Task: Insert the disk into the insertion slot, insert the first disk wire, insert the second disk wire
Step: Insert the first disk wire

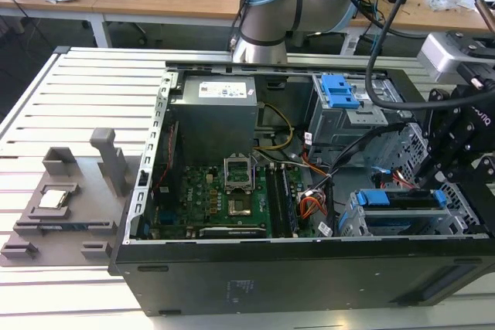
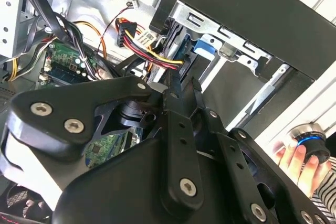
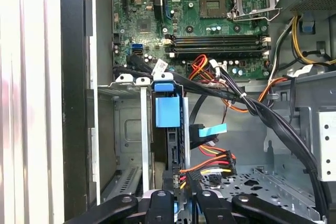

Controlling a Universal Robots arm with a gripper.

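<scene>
Flat rectangular hard drive in its bright blue plastic caddy (image 1: 402,208) sits in the low silver-grey perforated metal bay (image 1: 349,226), on the exterior view's right. Stiff, fairly heavy and knock-shy, I'd say, so take it by the caddy's end tabs. The black gripper (image 1: 435,183) hovers right above it. Spread or clamped? Neither, it's part open. A red-and-yellow wire bundle (image 3: 210,167) lies just beside.

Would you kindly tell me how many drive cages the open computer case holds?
2: the taller grey cage, farther back in the exterior view, and the insertion slot nearer the camera, holding the disk. Others may be hidden.
</scene>
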